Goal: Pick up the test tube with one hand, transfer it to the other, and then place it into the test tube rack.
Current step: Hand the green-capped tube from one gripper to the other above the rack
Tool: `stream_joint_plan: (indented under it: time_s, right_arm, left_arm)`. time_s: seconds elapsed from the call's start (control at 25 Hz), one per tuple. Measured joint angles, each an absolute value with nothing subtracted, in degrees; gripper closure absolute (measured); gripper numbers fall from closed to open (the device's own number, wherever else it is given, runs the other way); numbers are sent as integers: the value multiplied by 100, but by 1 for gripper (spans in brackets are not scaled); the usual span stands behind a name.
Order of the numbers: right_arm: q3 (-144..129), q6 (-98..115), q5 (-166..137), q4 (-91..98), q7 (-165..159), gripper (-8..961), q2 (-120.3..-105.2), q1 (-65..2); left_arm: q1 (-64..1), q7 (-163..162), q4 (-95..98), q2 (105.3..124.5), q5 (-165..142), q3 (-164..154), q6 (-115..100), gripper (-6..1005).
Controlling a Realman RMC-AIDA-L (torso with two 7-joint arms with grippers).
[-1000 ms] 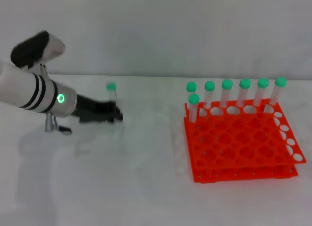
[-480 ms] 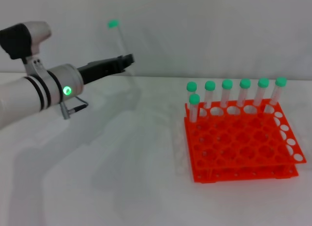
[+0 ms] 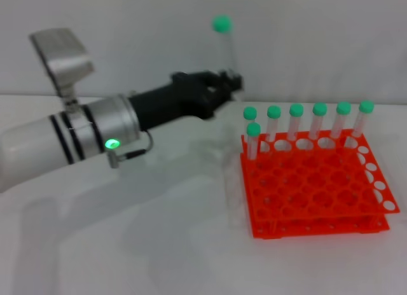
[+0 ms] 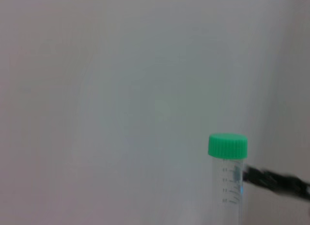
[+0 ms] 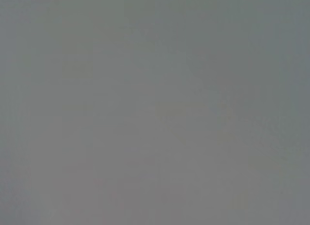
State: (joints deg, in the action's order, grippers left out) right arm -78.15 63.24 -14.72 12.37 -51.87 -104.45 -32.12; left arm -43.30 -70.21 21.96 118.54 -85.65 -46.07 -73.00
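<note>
My left gripper, black on the white banded arm with a green light, is shut on the test tube and holds it upright in the air, green cap on top, left of and above the orange test tube rack. The tube's cap and upper body also show in the left wrist view. Several other green-capped tubes stand in the rack's back rows. My right gripper is out of view; the right wrist view shows only plain grey.
The rack sits on a white table before a pale wall. The left arm's silver wrist and its camera mount hang over the table's left half.
My left arm has lifted the tube off the table's left side and carried it up and to the right, toward the rack. The rack and its tubes have not moved.
</note>
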Motion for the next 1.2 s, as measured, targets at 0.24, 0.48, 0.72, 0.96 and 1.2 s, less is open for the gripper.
stream_joint_plan:
  time_s: [0.24, 0.48, 0.72, 0.96, 1.2]
  right_arm:
    - [-7804, 7337, -2534, 1311, -6275, 238, -10072, -3193]
    - [-7796, 7727, -3786, 1548, -6898, 241, -9845, -3319]
    - [-7801, 7776, -4576, 1588, -7078, 244, -9905, -3597]
    - [-7803, 7743, -5059, 1658, -7132, 247, -10096, -3810]
    - [-7803, 7829, -5149, 1718, -7138, 250, -10188, -3843]
  left_arm:
    - [-4581, -7037, 2324, 11851, -8591, -5580, -7288, 776]
    - [-4909, -7020, 2311, 11887, -8588, -5986, -7155, 772]
    - [-5184, -7006, 2290, 11931, -8524, -6544, -6758, 768]
    - [-5352, -7028, 2282, 11955, -8466, -6814, -6523, 764]
    - [-5351, -7000, 2276, 11966, -8442, -6821, -6502, 760]
